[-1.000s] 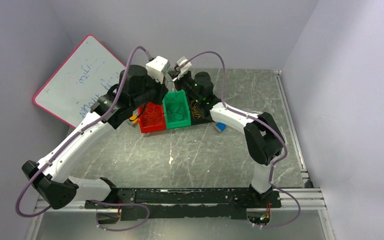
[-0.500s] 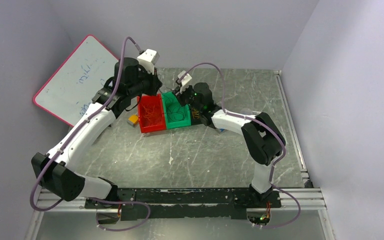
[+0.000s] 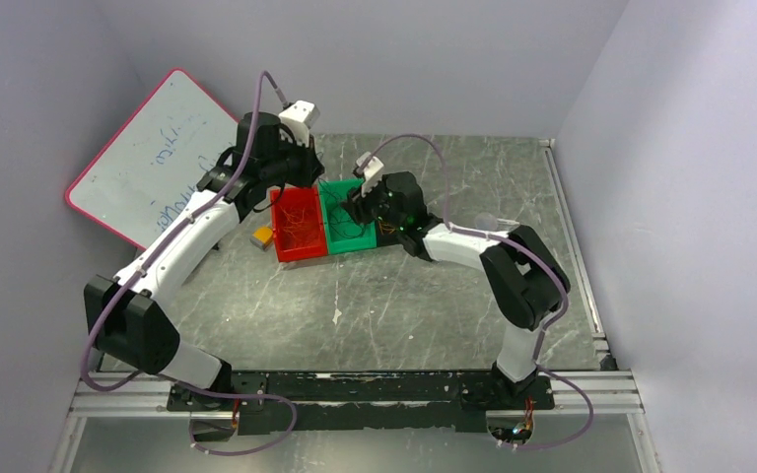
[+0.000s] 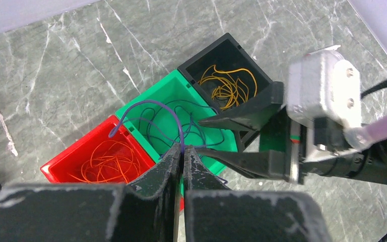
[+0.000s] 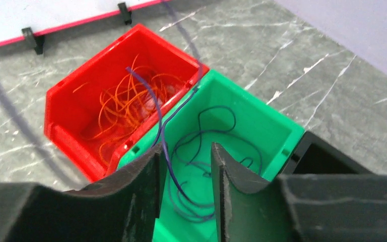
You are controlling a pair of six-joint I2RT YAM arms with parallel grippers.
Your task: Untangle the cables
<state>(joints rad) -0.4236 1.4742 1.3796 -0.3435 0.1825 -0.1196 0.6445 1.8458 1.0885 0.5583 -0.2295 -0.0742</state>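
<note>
Purple cable is rising in a loop out of the green bin, and the left tool is pinching one strand of it, jaws fully closed on the wire. The rest of this cable is lying coiled on the bin floor, right under the right tool. That tool is standing partly open and gripping nothing, though a purple strand is running up through the gap, close to one finger.

Beyond the right tool, on its left, orange cables are sitting in the red bin, and one purple end is reaching over the shared wall above them. On its other side, yellow cables are lying in the black bin. All three bins are standing side by side on the bench.

The risks, as I judge them:
- **Knotting:** a straight pull by the left tool could draw the loose coils below into a knot, because they are crossing one another.
- **Snagging:** the strand in the right tool's gap could catch on a finger.
- **Mixing:** the stray end over the red bin could hook the orange cables and drag them along.
- **Shifting:** the light bins could slide or tip under the tension.
</note>
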